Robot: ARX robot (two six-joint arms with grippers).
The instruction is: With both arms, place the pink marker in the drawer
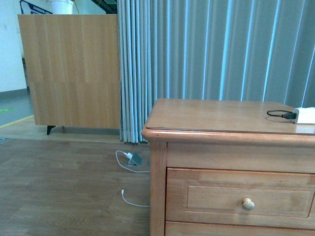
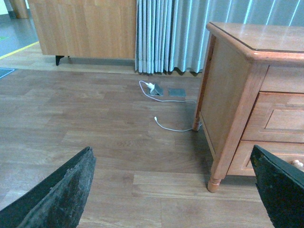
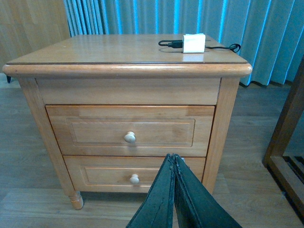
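Pink marker: not visible in any view. Drawer [image 3: 130,131] fully closed, round knob [image 3: 129,137] centred on panelled front; similar lower drawer [image 3: 134,174] beneath, also closed. White charger [image 3: 194,42] with black cable [image 3: 169,43] lying on cabinet top [image 1: 211,115]. Left tool [image 2: 173,190]: fingers wide apart, holding nothing, low over wooden floor [image 2: 95,123] beside cabinet. Right tool [image 3: 174,190]: fingers pressed together, empty, in front of lower drawer. White cord [image 1: 132,169] on floor near curtain [image 1: 216,49]
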